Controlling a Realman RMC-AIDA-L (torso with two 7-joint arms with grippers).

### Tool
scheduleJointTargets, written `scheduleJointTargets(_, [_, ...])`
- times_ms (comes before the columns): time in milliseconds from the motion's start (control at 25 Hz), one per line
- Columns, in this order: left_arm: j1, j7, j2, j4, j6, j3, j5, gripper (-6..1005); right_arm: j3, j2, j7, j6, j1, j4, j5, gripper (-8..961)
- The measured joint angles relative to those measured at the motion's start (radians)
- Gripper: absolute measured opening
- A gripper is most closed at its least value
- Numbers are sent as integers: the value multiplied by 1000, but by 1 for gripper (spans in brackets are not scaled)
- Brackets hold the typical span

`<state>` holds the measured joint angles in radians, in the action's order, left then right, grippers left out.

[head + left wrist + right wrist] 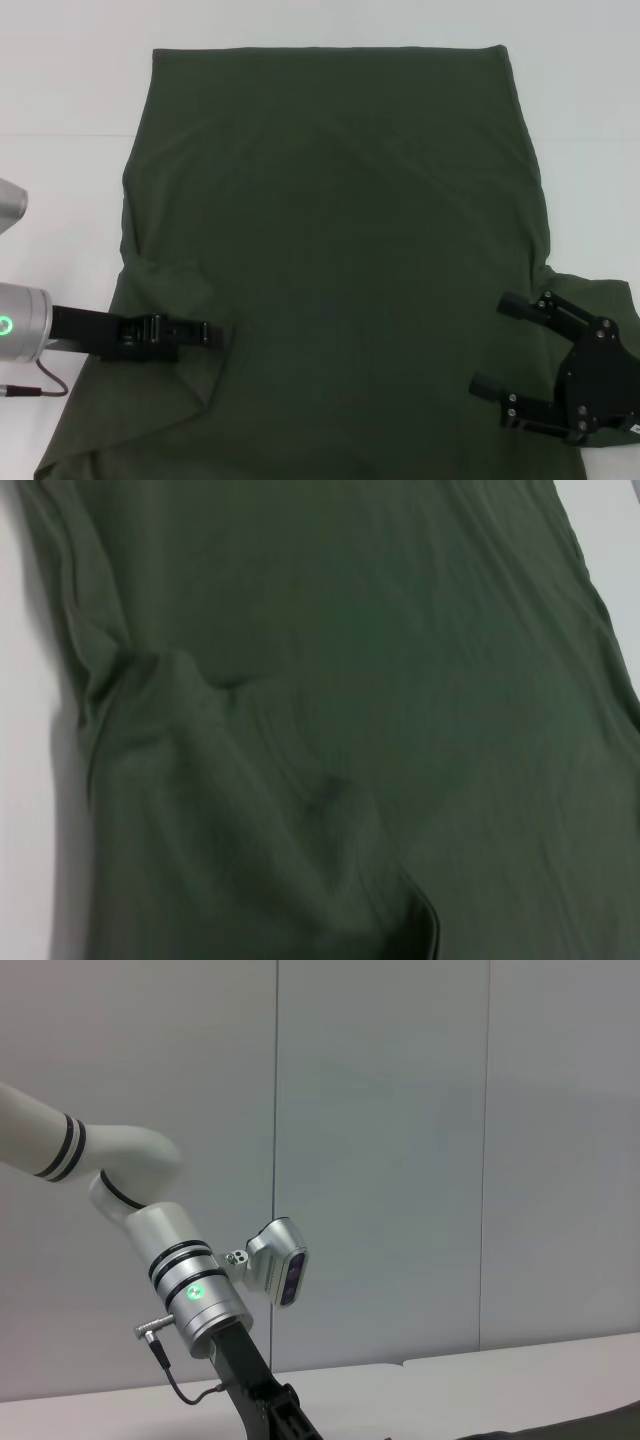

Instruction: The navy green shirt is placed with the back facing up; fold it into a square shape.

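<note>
Your left gripper (222,334) sits low at the left edge of the large dark olive-green cloth shirt (340,250), its black fingers open at a raised fold near the sleeve. Your right gripper (492,345) hovers over the shirt's right side with its two fingers spread apart, holding nothing. You can see the shirt spread plain-side up across the white table (70,90).
</note>
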<state>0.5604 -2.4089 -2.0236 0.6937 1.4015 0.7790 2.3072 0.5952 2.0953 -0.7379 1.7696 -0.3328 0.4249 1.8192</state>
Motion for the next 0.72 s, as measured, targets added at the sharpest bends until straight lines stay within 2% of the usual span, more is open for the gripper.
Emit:
scheduleJointTargets(320, [5, -9, -8, -7, 7, 7, 0, 907, 0, 0, 0, 2, 0, 0, 0, 897])
scheduleJointTargets(560, [56, -10, -6, -94, 99, -4, -9, 905, 0, 0, 0, 0, -1, 0, 0, 897])
scheduleJointTargets(720, [75, 12, -9, -94, 168, -57, -19, 904, 0, 1, 0, -1, -4, 0, 0, 896])
